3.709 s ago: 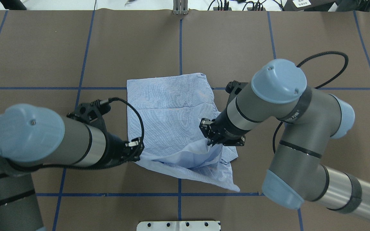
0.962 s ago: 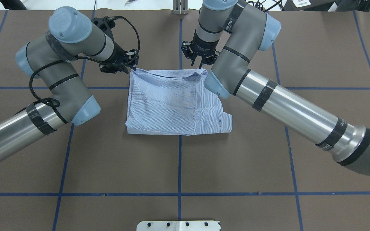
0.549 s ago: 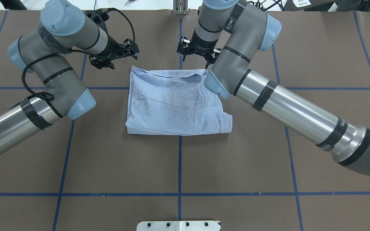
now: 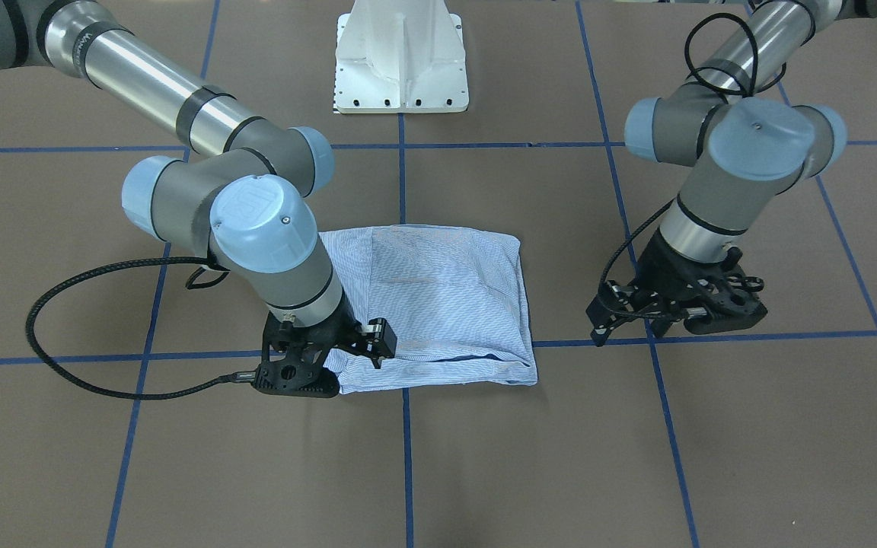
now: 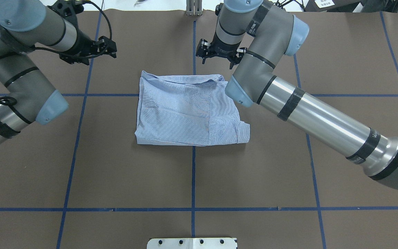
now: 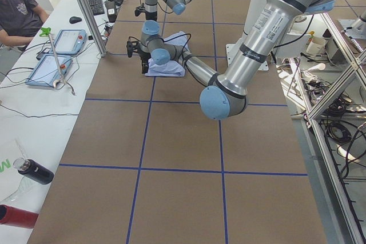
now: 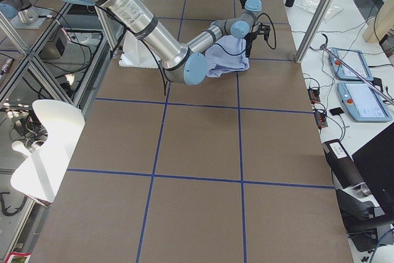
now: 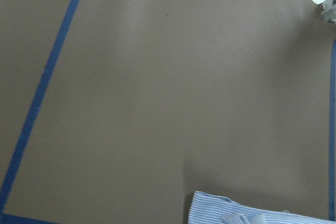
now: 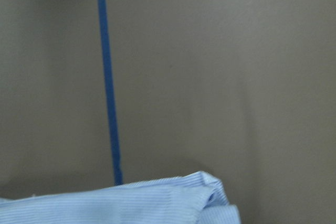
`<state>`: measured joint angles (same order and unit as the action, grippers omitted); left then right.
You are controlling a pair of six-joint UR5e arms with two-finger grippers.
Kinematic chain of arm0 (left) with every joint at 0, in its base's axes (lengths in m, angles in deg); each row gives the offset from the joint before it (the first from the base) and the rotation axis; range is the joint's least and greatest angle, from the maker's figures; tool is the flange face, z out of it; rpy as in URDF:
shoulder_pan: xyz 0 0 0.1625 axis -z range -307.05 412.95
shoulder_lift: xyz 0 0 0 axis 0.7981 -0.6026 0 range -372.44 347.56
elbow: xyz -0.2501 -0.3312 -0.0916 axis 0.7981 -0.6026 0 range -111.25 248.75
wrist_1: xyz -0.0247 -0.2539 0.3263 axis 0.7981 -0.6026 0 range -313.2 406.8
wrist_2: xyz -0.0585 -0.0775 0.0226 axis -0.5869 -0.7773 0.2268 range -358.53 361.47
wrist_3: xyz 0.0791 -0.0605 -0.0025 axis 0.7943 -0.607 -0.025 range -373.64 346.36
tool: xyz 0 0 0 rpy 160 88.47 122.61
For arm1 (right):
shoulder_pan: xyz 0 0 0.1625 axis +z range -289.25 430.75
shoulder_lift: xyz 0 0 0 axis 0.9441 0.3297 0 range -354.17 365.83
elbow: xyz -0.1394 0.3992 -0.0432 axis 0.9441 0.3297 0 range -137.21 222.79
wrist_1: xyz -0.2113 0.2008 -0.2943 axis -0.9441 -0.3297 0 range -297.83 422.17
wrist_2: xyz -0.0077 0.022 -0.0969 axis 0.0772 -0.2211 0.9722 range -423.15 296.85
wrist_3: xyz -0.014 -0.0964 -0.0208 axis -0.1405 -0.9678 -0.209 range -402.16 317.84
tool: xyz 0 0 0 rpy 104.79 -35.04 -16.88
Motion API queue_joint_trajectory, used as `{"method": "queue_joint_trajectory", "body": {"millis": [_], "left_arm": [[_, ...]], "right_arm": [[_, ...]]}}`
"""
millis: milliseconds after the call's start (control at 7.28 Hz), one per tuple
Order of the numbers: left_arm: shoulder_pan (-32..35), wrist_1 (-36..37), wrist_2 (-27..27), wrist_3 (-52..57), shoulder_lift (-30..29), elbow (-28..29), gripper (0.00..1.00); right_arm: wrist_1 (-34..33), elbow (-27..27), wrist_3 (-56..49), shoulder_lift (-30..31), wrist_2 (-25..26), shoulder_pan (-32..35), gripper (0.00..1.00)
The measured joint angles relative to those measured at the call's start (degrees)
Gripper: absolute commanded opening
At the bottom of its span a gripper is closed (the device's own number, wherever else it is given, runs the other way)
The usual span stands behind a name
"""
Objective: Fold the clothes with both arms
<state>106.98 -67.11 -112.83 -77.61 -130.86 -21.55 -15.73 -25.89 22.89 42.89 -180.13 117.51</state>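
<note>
The light blue striped shirt [image 5: 188, 110] lies folded into a rough rectangle in the middle of the brown table; it also shows in the front view [image 4: 438, 304]. My left gripper [image 5: 113, 49] is open and empty, well off the shirt's far left corner; in the front view [image 4: 623, 331] it hangs well above the table. My right gripper [image 5: 219, 59] is open and empty, just past the shirt's far right corner. Each wrist view shows bare table and one edge of the shirt at the bottom: left [image 8: 252, 211], right [image 9: 131, 203].
Blue tape lines [image 5: 193, 173] mark a grid on the table. The white pedestal base [image 4: 402, 61] stands at the robot's edge. A metal bracket [image 5: 193, 8] sits at the far edge. A seated person [image 6: 17, 12] and tablets are at a side desk.
Both grippers carried the shirt's near half over to its far edge, then let go. In the last second the left gripper swung away to the left; the right one drew back slightly.
</note>
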Motion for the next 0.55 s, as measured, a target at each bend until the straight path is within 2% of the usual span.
{"method": "queue_joint_trajectory", "body": {"millis": [275, 549], "left_arm": [[6.63, 0.32, -1.38, 14.79, 4.83, -1.24, 1.00], [15.90, 3.17, -7.76, 27.58, 8.67, -0.52, 1.00]], "right_arm": [[-9.84, -3.42, -13.61, 2.11, -0.61, 6.06, 1.00], [-15.43, -9.15, -29.71, 8.83, -5.86, 13.78, 1.00]]}}
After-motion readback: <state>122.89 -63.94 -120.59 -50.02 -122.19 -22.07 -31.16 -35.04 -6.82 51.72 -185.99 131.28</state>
